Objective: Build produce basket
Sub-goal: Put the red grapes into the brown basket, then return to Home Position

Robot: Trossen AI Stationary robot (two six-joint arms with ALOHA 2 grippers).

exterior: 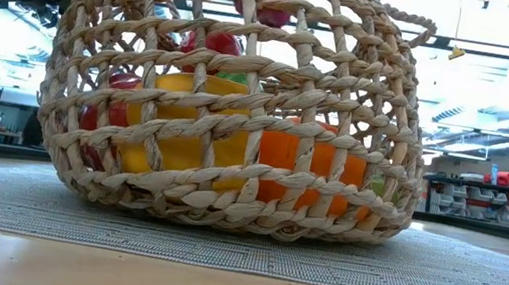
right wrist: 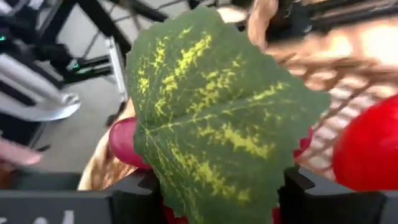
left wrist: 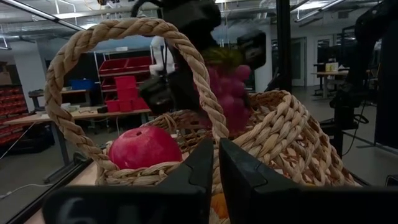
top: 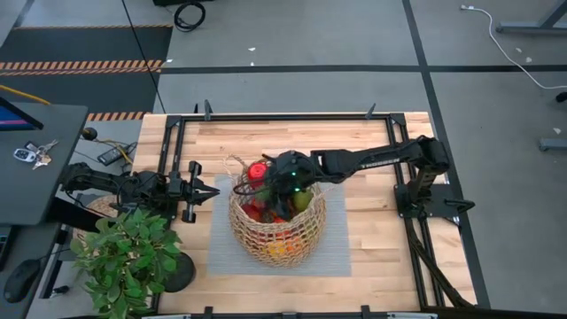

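Basket (top: 276, 232) sits mid-table on grey mat (top: 337, 257), brim full of produce (exterior: 187, 122). We see right gripper (top: 285, 182) above rim, clamped on grapes (left wrist: 227, 93) with green leaf (right wrist: 214, 118). Left gripper (top: 205, 191) waits just left of basket, fingers together. Bare wood all around mat.

I count one basket (top: 276, 226) on my counter (top: 381, 257), standing on one grey mat (top: 335, 257). It has two loop handles; one arches across my left wrist view. Inside it I can make out one red apple (left wrist: 144, 147) at the rim, one bunch of purple grapes (left wrist: 229, 93) with a single green leaf (right wrist: 217, 118), one yellow piece (exterior: 182, 117) and one orange piece (exterior: 308, 159) low down. The remaining produce is too hidden to count. Two arms. One potted plant (top: 124, 257).
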